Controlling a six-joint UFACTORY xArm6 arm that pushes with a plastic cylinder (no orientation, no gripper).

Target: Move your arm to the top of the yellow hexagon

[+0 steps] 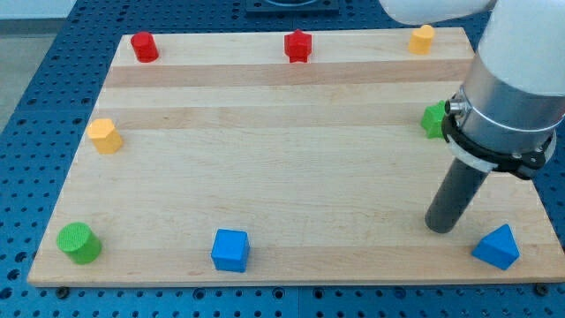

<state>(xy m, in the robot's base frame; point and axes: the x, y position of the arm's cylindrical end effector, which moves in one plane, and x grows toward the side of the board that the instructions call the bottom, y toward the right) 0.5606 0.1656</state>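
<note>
My tip (439, 228) rests near the blue triangular block (496, 246); the tool, a bare rod, holds nothing. Approach barely begun: next, travel across the surface (282, 168) toward the yellow hexagon (105, 135).

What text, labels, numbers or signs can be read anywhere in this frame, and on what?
None. No readable text shows on the board, on any block, on the rod ending in my tip, or on the blue perforated table.
</note>
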